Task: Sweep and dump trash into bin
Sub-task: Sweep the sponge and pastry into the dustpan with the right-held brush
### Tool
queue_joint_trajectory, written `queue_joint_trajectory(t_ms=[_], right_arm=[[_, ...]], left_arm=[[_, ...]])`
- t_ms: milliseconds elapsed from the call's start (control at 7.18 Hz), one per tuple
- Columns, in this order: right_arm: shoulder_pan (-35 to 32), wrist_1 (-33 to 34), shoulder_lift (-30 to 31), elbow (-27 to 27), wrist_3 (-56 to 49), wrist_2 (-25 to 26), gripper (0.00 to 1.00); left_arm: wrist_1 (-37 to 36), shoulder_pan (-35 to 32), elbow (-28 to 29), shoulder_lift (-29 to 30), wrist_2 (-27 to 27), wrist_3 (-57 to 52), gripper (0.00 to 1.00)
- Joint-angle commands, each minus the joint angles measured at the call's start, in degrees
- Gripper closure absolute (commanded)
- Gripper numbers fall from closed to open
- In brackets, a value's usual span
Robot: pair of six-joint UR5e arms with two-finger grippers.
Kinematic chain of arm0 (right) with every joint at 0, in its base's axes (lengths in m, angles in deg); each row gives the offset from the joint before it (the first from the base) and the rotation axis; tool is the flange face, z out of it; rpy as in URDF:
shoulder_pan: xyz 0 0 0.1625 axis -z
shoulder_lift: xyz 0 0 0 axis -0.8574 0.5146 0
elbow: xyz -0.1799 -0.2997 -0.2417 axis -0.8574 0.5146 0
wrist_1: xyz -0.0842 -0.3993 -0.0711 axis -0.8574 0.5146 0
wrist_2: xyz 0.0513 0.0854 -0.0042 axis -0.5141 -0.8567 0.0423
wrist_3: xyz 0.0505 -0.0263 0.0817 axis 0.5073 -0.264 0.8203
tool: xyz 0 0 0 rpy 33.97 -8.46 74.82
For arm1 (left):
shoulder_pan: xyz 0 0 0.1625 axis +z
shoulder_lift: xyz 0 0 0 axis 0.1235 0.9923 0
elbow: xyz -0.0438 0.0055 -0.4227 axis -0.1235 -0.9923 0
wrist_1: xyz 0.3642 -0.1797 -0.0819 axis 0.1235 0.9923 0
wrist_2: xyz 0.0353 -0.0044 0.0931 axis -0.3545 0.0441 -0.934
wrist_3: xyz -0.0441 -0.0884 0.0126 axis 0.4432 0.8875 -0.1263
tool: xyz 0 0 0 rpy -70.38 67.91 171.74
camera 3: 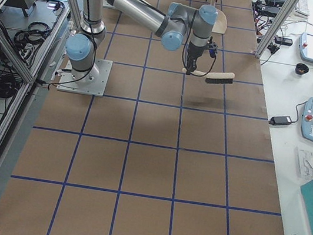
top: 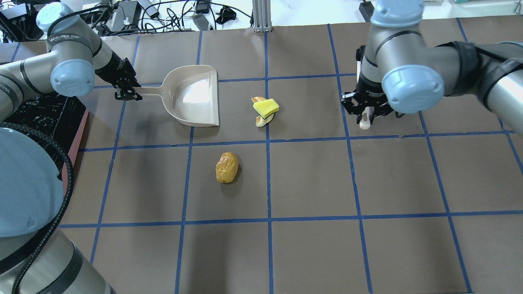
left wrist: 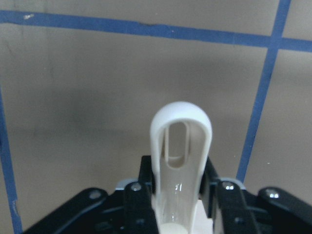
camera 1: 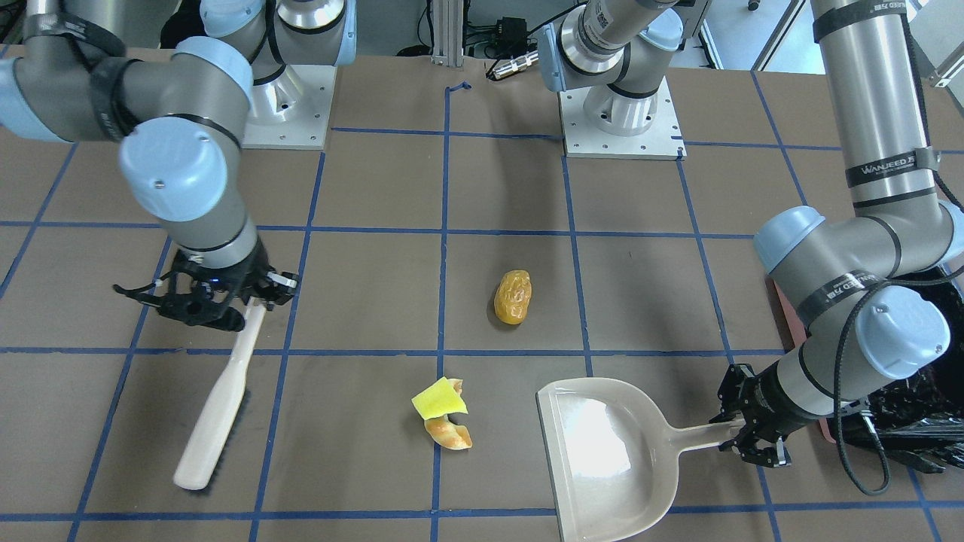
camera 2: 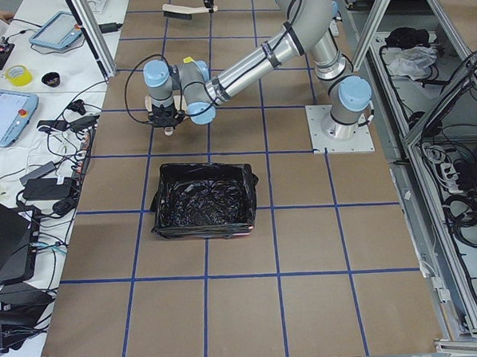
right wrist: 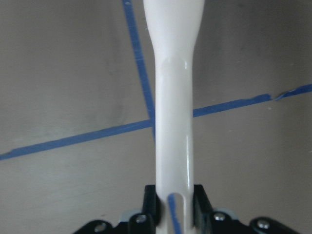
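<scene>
The trash lies mid-table: an orange-yellow bun (camera 1: pixel 513 296) (top: pixel 226 167), and a yellow sponge block (camera 1: pixel 438 399) (top: pixel 266 107) resting against a curved tan pastry piece (camera 1: pixel 449 434) (top: pixel 263 119). My left gripper (camera 1: pixel 742 436) (top: pixel 128 92) is shut on the handle (left wrist: pixel 180 146) of the beige dustpan (camera 1: pixel 602 459) (top: pixel 192 96), whose open mouth faces the sponge. My right gripper (camera 1: pixel 252 297) (top: pixel 365 116) is shut on the handle (right wrist: pixel 173 97) of a white brush (camera 1: pixel 218 406) (camera 3: pixel 219 78), held out on the right side of the trash. The black-lined pink bin (camera 2: pixel 203 198) (camera 1: pixel 926 421) stands behind my left arm.
The table is brown with blue tape grid lines (top: pixel 267 141). Both arm bases (camera 1: pixel 621 113) stand at the robot's edge. Cables and devices (top: pixel 163 12) lie past the far table edge. The dustpan is empty.
</scene>
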Motion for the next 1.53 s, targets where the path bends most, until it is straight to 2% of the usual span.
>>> queue_joint_trajectory(t_ms=[0, 139, 278, 557, 1392], right_arm=[[-7.85, 0.31, -6.55, 5.2, 10.8, -2.07, 1.0], [-9.61, 0.31, -9.46, 7.06, 12.4, -4.25, 1.0], [-10.5, 0.23, -10.27, 7.86, 12.68, -4.62, 1.0], [-11.03, 0.31, -10.1, 8.57, 13.55, -6.28, 1.0], [-17.09, 1.89, -12.2, 10.23, 13.56, -20.42, 1.0]], left_arm=[[-0.61, -1.2, 0.14, -1.35, -2.36, -0.74, 1.0], [-0.7, -3.38, 0.23, -1.44, -4.12, -0.57, 1.0], [-0.96, -5.93, 0.23, -1.53, -6.4, -0.05, 1.0], [-2.37, -9.55, 0.14, -0.84, -7.38, 0.83, 1.0], [-4.74, -10.61, 0.14, 1.02, -9.32, 0.75, 1.0]])
